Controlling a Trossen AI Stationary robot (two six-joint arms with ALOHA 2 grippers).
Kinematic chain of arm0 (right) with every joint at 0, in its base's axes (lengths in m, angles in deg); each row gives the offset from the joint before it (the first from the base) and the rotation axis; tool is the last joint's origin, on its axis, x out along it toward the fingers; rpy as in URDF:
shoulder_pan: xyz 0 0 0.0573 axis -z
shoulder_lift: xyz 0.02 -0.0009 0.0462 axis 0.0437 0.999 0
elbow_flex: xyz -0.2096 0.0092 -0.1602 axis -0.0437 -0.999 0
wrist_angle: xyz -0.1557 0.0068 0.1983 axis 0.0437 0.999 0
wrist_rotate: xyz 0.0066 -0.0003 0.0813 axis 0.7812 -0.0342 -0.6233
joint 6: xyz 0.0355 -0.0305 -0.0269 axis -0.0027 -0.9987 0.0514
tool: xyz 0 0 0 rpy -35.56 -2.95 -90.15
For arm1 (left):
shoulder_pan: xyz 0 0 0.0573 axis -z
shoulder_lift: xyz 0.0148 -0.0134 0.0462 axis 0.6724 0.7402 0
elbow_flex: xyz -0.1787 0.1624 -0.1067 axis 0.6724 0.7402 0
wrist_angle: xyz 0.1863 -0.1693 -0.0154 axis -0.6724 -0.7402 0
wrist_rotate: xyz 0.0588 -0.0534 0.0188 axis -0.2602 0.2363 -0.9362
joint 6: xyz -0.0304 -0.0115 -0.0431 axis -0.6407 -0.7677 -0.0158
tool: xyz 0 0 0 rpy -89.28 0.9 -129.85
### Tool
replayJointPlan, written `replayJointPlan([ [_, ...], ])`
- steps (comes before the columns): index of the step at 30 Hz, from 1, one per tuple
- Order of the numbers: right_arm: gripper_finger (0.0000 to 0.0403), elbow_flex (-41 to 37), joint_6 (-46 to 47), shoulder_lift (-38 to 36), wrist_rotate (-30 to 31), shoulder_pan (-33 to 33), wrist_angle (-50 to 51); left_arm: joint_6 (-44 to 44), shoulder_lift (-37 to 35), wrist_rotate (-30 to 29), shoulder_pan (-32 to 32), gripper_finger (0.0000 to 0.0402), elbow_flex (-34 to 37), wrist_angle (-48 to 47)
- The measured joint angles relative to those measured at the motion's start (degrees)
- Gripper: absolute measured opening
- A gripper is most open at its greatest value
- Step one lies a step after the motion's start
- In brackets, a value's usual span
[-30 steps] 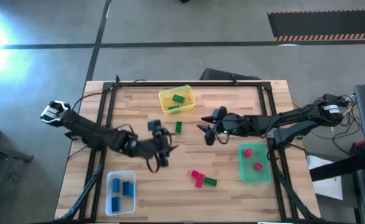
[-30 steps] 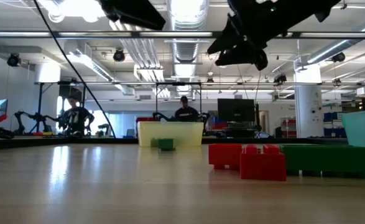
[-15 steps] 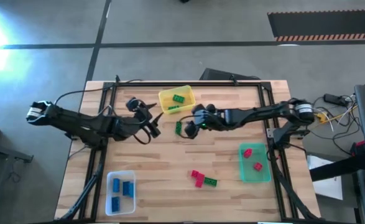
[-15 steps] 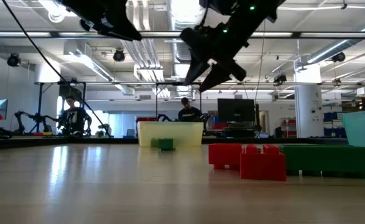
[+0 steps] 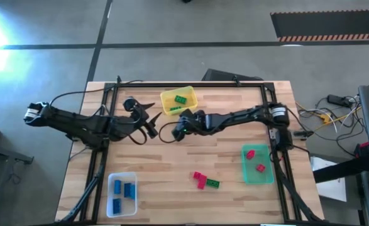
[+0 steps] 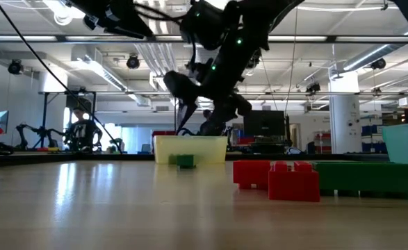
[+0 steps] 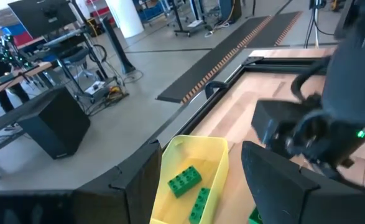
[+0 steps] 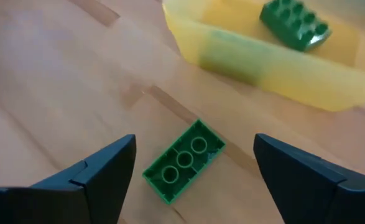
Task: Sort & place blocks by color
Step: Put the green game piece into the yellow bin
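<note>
A loose green block lies flat on the wood just near of the yellow bin, which holds two green blocks. My right gripper is open and hovers above the loose block, with one finger to either side of it and touching nothing; in the high view the right gripper hides the block. My left gripper is open and raised, left of the yellow bin. Two red blocks and a green block lie near the table's near edge.
A clear bin with blue blocks sits at the near left corner. A translucent green bin with two red blocks sits at the right. Bare wood lies between them. People sit at desks far behind the table.
My right gripper has travelled toward the table's left and come down over the loose green block. My left gripper has drawn back from the table's middle toward the far left and risen. No block has moved.
</note>
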Motion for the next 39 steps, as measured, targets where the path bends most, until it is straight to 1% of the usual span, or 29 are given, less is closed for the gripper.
replayJointPlan([
  [8, 0.031, 3.3, 2.6, 6.5, 1.5, 0.0, 0.7, 0.0, -2.4, 0.0, 0.0, 0.0206, 0.0, -1.1],
  [16, 0.0308, 3.8, 3.1, 9.0, 1.5, 0.0, 0.7, -0.1, -2.8, 0.0, 0.2, 0.0206, 0.0, -1.2],
  [20, 0.0307, 3.8, -0.8, 9.6, 1.4, 0.0, 0.7, -0.2, -2.8, 0.0, 0.2, 0.0206, 0.0, -1.2],
  [23, 0.0302, 3.7, -3.8, 9.8, 0.9, 0.0, 3.7, -0.5, -2.8, 0.0, 0.2, 0.0206, 0.0, -1.2],
  [26, 0.029, 3.7, -4.2, 9.8, 0.8, 0.0, 6.5, -0.5, -2.7, 0.0, 0.2, 0.0206, 0.0, -1.1],
  [28, 0.0274, 3.8, -4.1, 9.6, 0.6, 0.0, 7.5, -0.5, -2.5, 0.0, 0.2, 0.0206, 0.0, -1.2],
  [31, 0.0232, 3.8, -4.3, 9.6, -1.2, 0.0, 7.5, -0.5, -2.4, 0.0, 0.2, 0.0206, 0.0, -1.1],
  [34, 0.0174, 3.8, -4.9, 9.6, -2.7, 0.0, 7.5, -0.5, -2.1, 0.0, 0.2, 0.0206, 0.0, -1.1],
  [38, 0.0083, 3.8, -7.4, 9.2, -3.2, -0.1, 7.9, -0.5, -2.1, 0.0, 0.2, 0.0206, 0.0, -0.9],
  [39, 0.0079, 3.7, -8.3, 8.7, -3.4, -0.1, 8.4, -0.5, -2.1, 0.0, 0.2, 0.0206, 0.0, -0.9],
])
